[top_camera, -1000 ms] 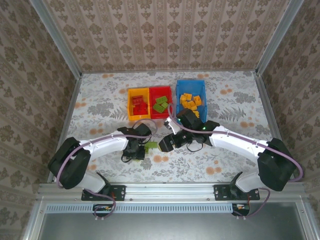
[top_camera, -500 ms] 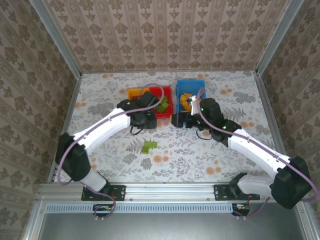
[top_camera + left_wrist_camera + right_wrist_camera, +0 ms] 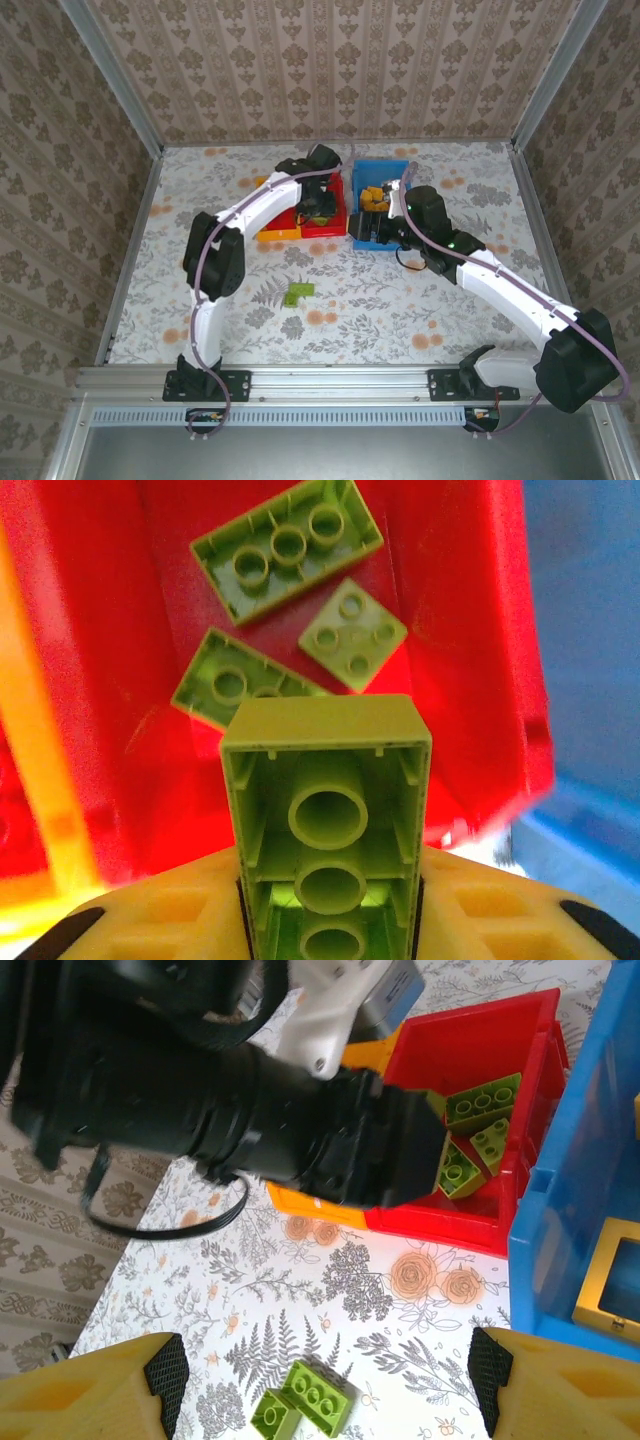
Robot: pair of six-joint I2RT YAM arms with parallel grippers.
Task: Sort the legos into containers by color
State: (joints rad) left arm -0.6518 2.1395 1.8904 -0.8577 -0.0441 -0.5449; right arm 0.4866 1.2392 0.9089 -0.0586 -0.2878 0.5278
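My left gripper (image 3: 325, 905) is shut on a green lego brick (image 3: 325, 780), hollow underside facing the camera, held over the red container (image 3: 90, 680). Three green legos (image 3: 285, 550) lie inside that container. From above, the left gripper (image 3: 322, 203) hangs over the red container (image 3: 322, 232), next to the yellow container (image 3: 275, 236). My right gripper (image 3: 362, 228) sits at the blue container's (image 3: 385, 168) near left corner, which holds orange-yellow legos (image 3: 375, 195). The right gripper (image 3: 328, 1380) is open and holds nothing. Two joined green legos (image 3: 305, 1400) lie on the table below it.
The left arm's black wrist (image 3: 250, 1110) reaches across the yellow container (image 3: 320, 1208) into the red one (image 3: 470, 1050). The blue container's wall (image 3: 580, 1210) stands at the right with a yellow frame (image 3: 610, 1280) inside. The green legos (image 3: 297, 293) rest mid-table on the floral cloth.
The left arm has swung from mid-table up over the red container, carrying a green brick. The right arm has left the green legos and moved to the blue container.
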